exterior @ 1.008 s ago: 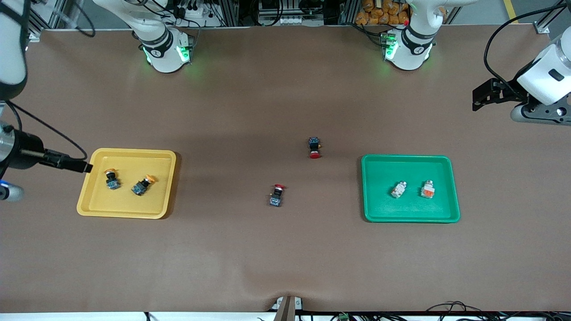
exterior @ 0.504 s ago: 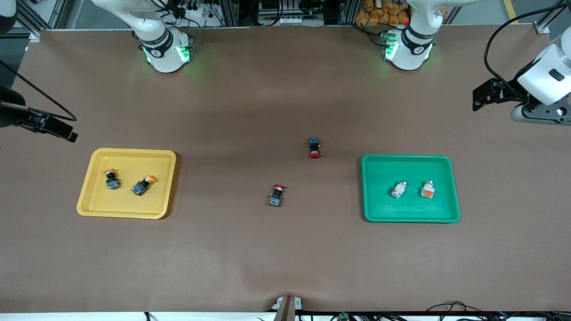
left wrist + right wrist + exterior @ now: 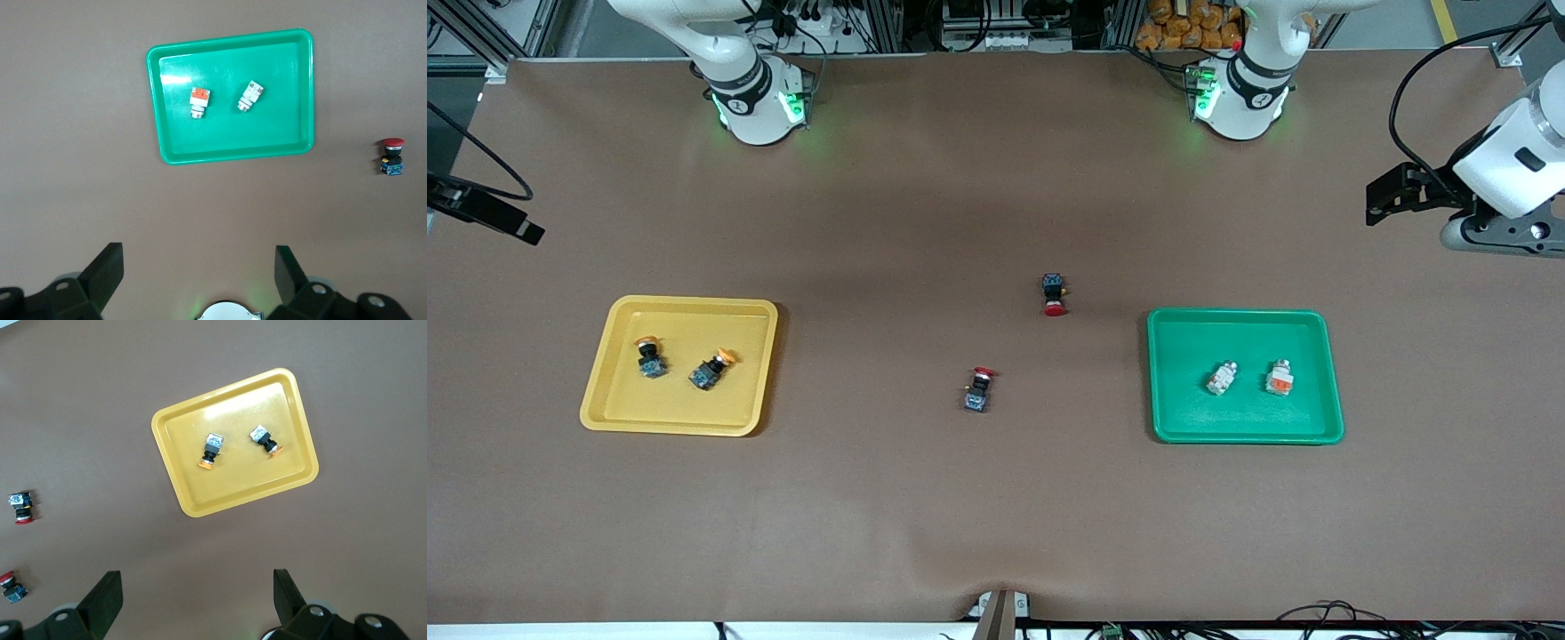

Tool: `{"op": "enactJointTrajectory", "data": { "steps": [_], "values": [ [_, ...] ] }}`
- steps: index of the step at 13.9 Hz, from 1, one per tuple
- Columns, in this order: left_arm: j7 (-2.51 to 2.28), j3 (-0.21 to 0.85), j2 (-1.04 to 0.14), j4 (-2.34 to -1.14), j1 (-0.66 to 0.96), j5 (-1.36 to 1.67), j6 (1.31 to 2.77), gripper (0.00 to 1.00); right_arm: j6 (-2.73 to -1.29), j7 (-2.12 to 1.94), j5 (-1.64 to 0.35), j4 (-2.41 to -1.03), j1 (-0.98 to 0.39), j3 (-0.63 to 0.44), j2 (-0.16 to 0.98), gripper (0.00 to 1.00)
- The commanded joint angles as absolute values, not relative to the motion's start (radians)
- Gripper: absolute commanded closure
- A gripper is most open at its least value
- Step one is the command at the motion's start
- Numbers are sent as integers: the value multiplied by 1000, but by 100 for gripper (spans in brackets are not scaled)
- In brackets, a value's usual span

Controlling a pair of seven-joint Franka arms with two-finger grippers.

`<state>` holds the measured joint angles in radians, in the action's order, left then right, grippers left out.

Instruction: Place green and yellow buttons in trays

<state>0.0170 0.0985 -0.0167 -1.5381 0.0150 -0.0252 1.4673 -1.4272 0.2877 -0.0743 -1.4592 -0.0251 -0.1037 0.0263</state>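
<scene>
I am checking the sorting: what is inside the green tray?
Two whitish-silver buttons lie apart inside the green tray, one showing an orange-red block. Nothing covers them; their undersides are hidden.

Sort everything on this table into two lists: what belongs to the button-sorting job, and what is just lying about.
Belongs to the job:
- yellow tray, holding two yellow-capped buttons
- green tray, holding two whitish-silver buttons

Just lying about:
- red-capped switch on the bare mat between the trays
- second red-capped switch, nearer the front camera

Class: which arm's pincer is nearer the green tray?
Left. The left pincer, open, hangs above the table near the green tray; the right pincer, open, is near the yellow tray.
</scene>
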Motion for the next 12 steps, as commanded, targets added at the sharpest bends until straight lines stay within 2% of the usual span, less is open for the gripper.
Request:
{"op": "enactJointTrajectory", "data": {
  "steps": [1, 9, 12],
  "values": [
    [8, 100, -34, -1509, 9, -9, 1456, 0, -1436, 262, -66, -1497, -41, -107, -8, 0],
    [8, 100, -38, -1509, -11, -6, 1469, 0, -1437, 259, -57, -1526, -23, -86, -49, 0],
    [8, 100, -37, -1509, -11, -3, 1526, 0, -1437, 195, -9, -1526, -20, -86, -46, 0]
  ]
}}
